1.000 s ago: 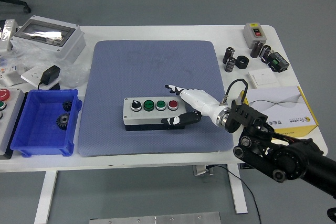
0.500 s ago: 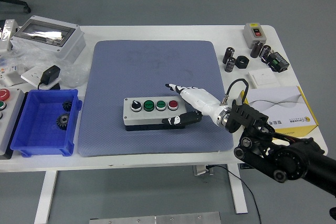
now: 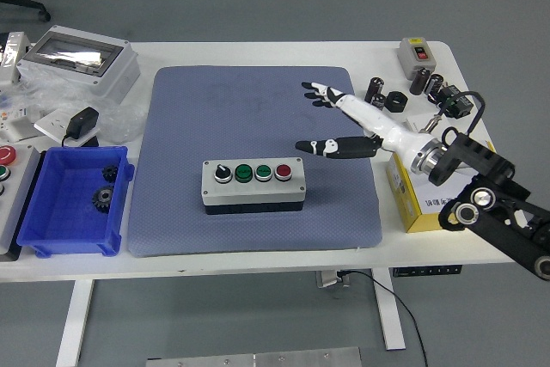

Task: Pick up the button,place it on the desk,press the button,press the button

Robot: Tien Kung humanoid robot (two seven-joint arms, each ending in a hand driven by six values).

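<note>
A grey button box [image 3: 253, 184] lies on the blue mat [image 3: 249, 109], near its front middle. Its top carries a black knob, two green buttons and a red button [image 3: 283, 172] in a row. My right hand [image 3: 331, 122] hovers above the mat to the upper right of the box, clear of it. Its white fingers [image 3: 316, 90] are spread and the black thumb points left, holding nothing. The left arm does not appear in the head view.
A blue bin [image 3: 76, 204] with black gears stands at the left front. A grey enclosure [image 3: 79, 59] and a black adapter [image 3: 83, 120] lie at the back left. Small capacitors [image 3: 376, 96], a switch box [image 3: 418, 53] and a yellow-edged box [image 3: 412, 204] crowd the right side.
My right hand left the box's right end, rose and swung back to the right, ending above the mat's right edge with its fingers spread. The box stayed put.
</note>
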